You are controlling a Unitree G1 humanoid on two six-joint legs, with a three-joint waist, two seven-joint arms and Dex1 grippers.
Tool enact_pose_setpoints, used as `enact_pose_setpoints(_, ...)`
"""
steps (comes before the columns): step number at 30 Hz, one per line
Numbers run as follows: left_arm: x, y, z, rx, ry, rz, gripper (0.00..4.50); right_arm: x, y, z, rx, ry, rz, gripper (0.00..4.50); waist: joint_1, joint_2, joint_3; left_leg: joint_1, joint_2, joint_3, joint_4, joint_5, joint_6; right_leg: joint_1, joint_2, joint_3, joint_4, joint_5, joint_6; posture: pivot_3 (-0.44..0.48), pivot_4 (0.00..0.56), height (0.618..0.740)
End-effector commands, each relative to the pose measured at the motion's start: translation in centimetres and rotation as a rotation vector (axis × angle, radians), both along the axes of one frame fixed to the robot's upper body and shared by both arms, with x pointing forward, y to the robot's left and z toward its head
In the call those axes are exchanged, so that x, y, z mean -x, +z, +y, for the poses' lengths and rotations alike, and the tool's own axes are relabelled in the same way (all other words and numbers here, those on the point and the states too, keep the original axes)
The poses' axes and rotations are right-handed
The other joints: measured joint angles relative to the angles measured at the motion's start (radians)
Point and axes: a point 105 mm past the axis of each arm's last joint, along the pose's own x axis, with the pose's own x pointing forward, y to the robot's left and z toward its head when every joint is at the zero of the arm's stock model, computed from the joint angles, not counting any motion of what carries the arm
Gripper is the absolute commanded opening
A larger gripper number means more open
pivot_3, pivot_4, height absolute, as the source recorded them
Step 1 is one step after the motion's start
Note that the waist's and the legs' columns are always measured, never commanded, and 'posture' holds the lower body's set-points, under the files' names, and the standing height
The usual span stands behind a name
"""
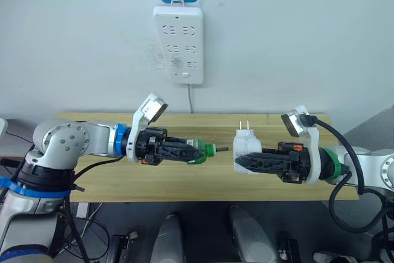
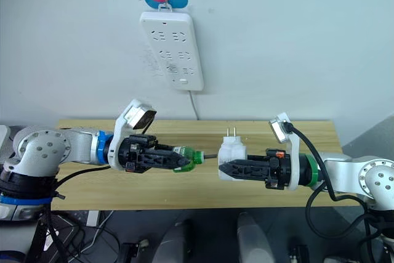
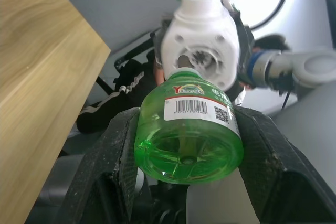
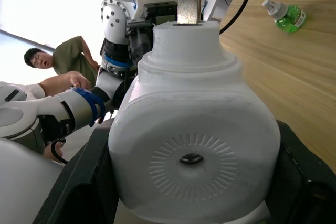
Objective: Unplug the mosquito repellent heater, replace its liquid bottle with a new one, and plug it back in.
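My left gripper (image 1: pixel 198 152) is shut on the liquid bottle (image 1: pixel 207 150), a small translucent green bottle held on its side above the table. Its dark wick (image 1: pixel 221 148) points at the heater. The white mosquito repellent heater (image 1: pixel 246 146) is held in my shut right gripper (image 1: pixel 239 162), with its two prongs pointing up. A short gap separates the wick tip from the heater. In the left wrist view the bottle (image 3: pixel 189 135) lines up with the heater's round opening (image 3: pixel 202 59). The new one (image 4: pixel 283 15), green with a white cap, stands on the table.
A white power strip (image 1: pixel 178 44) hangs on the wall above the back edge of the wooden table (image 1: pixel 184 183), its cord running down behind it. A person (image 4: pixel 58 59) sits beyond my left arm in the right wrist view.
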Motion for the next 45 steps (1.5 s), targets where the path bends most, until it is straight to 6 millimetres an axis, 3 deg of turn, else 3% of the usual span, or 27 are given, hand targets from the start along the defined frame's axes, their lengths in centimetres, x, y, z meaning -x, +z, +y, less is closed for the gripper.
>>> enact_pose_setpoints(1,-0.6,-0.1,0.9,-0.017,0.071,-0.130,2.30,-2.0,-0.6,-1.3,0.097,-0.132,-0.084,3.04,0.000,0.000,0.000,0.000,0.000,0.000,0.000,0.000,0.000,0.000,0.000,0.000,0.000,0.000,0.000,-0.216,0.287,0.740)
enact_pose_setpoints(5,-1.7,-2.8,1.6,-0.137,0.166,-0.339,2.30,-4.9,-4.5,-4.1,0.472,-0.256,-0.230,3.04,0.000,0.000,0.000,0.000,0.000,0.002,0.000,0.000,0.000,-0.001,0.000,0.002,0.000,0.000,0.000,-0.215,0.291,0.740)
enact_pose_setpoints(9,-2.9,-4.7,0.9,-0.193,0.232,-0.555,2.30,-8.4,-8.3,-7.2,0.824,-0.294,-0.416,3.04,0.000,0.000,0.000,0.000,0.000,0.005,0.001,0.000,0.000,-0.003,0.000,0.004,-0.001,0.000,0.000,-0.221,0.296,0.740)
enact_pose_setpoints(13,-3.1,-5.9,-0.1,-0.212,0.224,-0.690,2.30,-10.7,-11.0,-9.0,1.022,-0.200,-0.562,3.04,-0.001,0.000,0.000,0.000,0.000,0.008,0.000,0.000,0.000,-0.004,-0.001,0.007,-0.001,0.000,0.000,-0.233,0.297,0.740)
enact_pose_setpoints(20,-2.9,-6.9,-1.3,-0.204,0.226,-0.714,2.30,-13.8,-13.8,-10.3,1.185,-0.085,-0.555,3.04,-0.011,0.000,0.001,-0.001,0.000,0.012,0.000,0.000,0.000,-0.007,0.000,0.012,0.001,0.003,-0.004,-0.246,0.293,0.740)
enact_pose_setpoints(30,-2.9,-7.5,-1.8,-0.221,0.210,-0.735,2.30,-15.5,-13.7,-11.3,1.244,0.007,-0.502,3.04,-0.018,0.000,0.001,0.000,-0.001,0.012,0.001,0.000,0.000,-0.005,0.000,0.012,0.001,0.005,-0.002,-0.249,0.286,0.740)
enact_pose_setpoints(31,-2.9,-7.5,-1.8,-0.222,0.206,-0.736,2.30,-15.6,-13.7,-11.3,1.245,0.004,-0.503,3.77,-0.018,0.000,0.001,0.000,-0.001,0.011,0.001,0.000,0.000,-0.005,0.000,0.012,0.001,0.005,-0.002,-0.249,0.286,0.740)
enact_pose_setpoints(33,-2.9,-7.6,-1.9,-0.224,0.204,-0.740,2.30,-15.8,-13.3,-11.3,1.236,-0.007,-0.507,4.27,-0.021,0.000,0.001,0.000,-0.001,0.011,0.001,0.000,0.000,-0.005,0.000,0.012,0.001,0.005,-0.002,-0.250,0.286,0.740)
enact_pose_setpoints(34,-2.9,-7.6,-1.9,-0.225,0.205,-0.741,2.30,-15.9,-13.1,-11.2,1.230,-0.015,-0.512,4.50,-0.025,0.000,0.001,0.000,-0.001,0.011,0.001,0.000,0.000,-0.005,0.000,0.012,0.001,0.005,-0.002,-0.252,0.284,0.740)
enact_pose_setpoints(36,-2.9,-7.6,-1.8,-0.226,0.208,-0.745,2.30,-16.0,-12.4,-11.0,1.206,-0.029,-0.518,4.50,-0.029,0.000,0.001,0.000,-0.001,0.011,0.001,0.000,0.000,-0.005,-0.001,0.012,0.001,0.005,-0.002,-0.255,0.281,0.740)
enact_pose_setpoints(40,-3.1,-7.5,-1.7,-0.225,0.212,-0.756,2.30,-15.3,-9.2,-11.1,1.131,-0.069,-0.564,4.50,-0.030,0.000,0.001,0.000,-0.001,0.011,0.001,0.000,0.000,-0.005,-0.001,0.012,0.002,0.005,-0.002,-0.261,0.271,0.740)
enact_pose_setpoints(45,-3.3,-7.2,-1.7,-0.197,0.224,-0.776,2.30,-11.7,-5.2,-11.2,1.021,-0.053,-0.575,4.50,-0.028,0.001,0.000,0.000,-0.001,0.009,0.001,0.000,0.000,-0.003,-0.001,0.009,0.002,0.005,-0.002,-0.268,0.267,0.740)
